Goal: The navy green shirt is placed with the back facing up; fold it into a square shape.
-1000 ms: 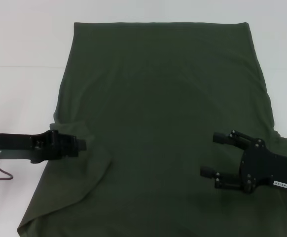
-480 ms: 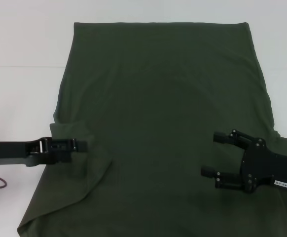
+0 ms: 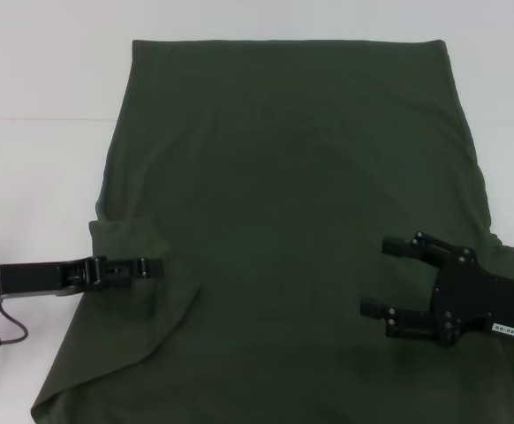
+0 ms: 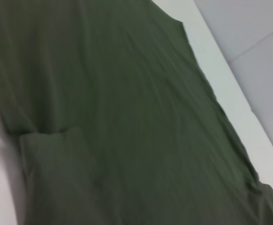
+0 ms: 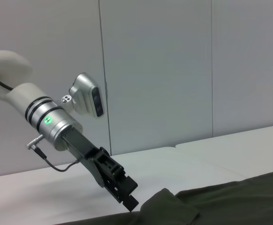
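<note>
The right pincer [image 3: 382, 276] is closest, low on the right side of the head view. Its two fingers [image 3: 400, 247] are spread wide apart. They hold nothing. They are over the near right part of the shirt [image 3: 292, 203], and I cannot tell if they touch it.

The left pincer [image 3: 151, 266] is on the other side, at about the same distance. It reaches in from the left and its tip is over the shirt's left sleeve [image 3: 129, 243]. It looks thin from above, but it is open and has no cloth. In the right wrist view the left pincer [image 5: 129, 200] points down with its tip right by a small hump of cloth.

The shirt lies flat on the white desk [image 3: 36, 159]. Its plain side is up. The left sleeve is already turned in onto the body, and a loose flap lies at a slant near the front left corner. The far edge of the shirt is straight and neat.

I think the job is at its early side folds. The left sleeve fold looks done or nearly done. Next the right pincer would need to close on the right edge and bring it in over the middle, keeping the cloth smooth.
</note>
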Controlling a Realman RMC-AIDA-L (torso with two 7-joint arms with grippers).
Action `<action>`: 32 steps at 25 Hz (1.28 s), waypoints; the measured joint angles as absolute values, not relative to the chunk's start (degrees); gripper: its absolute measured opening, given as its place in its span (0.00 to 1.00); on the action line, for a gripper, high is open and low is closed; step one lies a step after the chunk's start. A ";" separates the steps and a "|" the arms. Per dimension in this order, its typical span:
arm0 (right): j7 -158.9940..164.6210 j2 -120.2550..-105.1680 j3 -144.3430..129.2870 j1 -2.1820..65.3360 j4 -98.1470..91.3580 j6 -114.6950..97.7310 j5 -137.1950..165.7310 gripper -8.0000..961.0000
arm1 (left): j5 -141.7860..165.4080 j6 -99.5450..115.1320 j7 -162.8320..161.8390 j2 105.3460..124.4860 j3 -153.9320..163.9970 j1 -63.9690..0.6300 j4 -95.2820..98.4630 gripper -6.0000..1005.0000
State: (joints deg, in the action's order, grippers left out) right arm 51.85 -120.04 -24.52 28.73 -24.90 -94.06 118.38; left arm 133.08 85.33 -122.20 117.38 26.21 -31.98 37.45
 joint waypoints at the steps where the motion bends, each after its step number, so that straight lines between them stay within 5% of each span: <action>1: 51.87 -120.04 -24.52 28.73 -24.90 -94.08 118.38 0.98 | 133.15 84.47 -122.37 117.52 26.28 -31.95 37.13 0.86; 14: 51.94 -120.06 -24.52 28.67 -24.74 -94.04 118.39 0.98 | 133.53 76.49 -122.16 120.79 26.51 -32.35 35.33 0.86; 32: 51.94 -120.06 -24.52 28.52 -24.59 -93.92 118.39 0.98 | 133.53 79.88 -123.65 120.91 28.72 -33.31 32.93 0.86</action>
